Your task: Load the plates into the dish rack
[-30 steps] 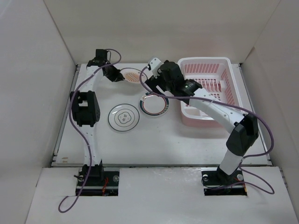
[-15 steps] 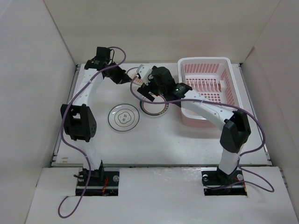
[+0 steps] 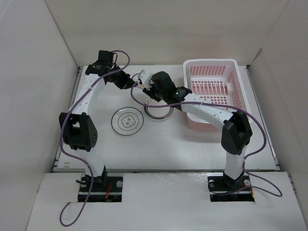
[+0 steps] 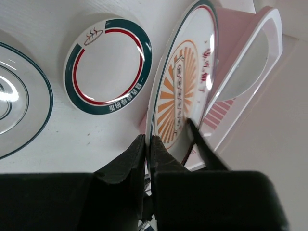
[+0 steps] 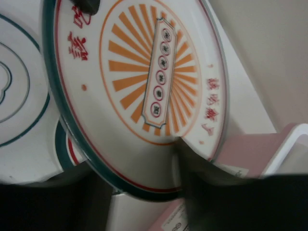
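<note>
Left arm (image 3: 89, 96) and right arm (image 3: 207, 109): same build, white tubular links, chunky black joint housings, one big black block at each elbow, each standing on a black base plate (image 3: 101, 185) with a small reddish detail by the left one. Purple cables (image 3: 62, 211) run along both arms, clipped close in places, hanging in loose loops at base and wrist. Left gripper (image 4: 147, 142) and right gripper (image 5: 139, 168) have matte black fingers, smooth and unmarked, blurred dark masses in the wrist views.

sunburst plate (image 5: 144, 86): glossy glazed | dish rack (image 3: 211, 62): smooth pink plastic | table (image 3: 168, 144): matt white
</note>
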Controlling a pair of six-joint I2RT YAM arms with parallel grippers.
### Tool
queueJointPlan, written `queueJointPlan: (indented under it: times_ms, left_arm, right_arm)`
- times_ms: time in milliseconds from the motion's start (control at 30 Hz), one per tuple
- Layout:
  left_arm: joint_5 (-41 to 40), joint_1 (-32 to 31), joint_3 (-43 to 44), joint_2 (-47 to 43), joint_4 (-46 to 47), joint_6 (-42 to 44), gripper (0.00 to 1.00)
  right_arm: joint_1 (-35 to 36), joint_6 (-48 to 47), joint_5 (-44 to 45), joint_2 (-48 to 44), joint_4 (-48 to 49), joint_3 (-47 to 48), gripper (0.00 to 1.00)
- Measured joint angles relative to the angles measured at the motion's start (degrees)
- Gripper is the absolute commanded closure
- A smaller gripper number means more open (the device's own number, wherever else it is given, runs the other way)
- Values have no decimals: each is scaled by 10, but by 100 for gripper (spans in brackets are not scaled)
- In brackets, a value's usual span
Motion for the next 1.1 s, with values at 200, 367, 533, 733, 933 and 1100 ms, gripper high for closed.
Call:
queueJointPlan:
  times_ms: [200, 367, 533, 733, 933, 1100]
  left_arm:
    - [3, 0, -8, -6, 21, -9, 100]
    - [8, 0, -13, -7, 35, -7, 89]
    - [59, -2, -15, -8, 77, -3, 33]
    - [132, -7, -13, -12, 163, -21, 24]
    - [118, 0, 50, -16, 162, -22, 22]
    - [98, 55, 24, -41, 152, -17, 22]
  right_arm:
    - [14, -5, 9, 7, -5, 0, 94]
    - [14, -5, 14, 8, -5, 0, 100]
    - [12, 18, 17, 7, 5, -2, 100]
    - [8, 32, 36, -14, 13, -22, 100]
    - [-7, 67, 30, -67, 13, -24, 100]
    - [-38, 102, 30, -128, 24, -23, 100]
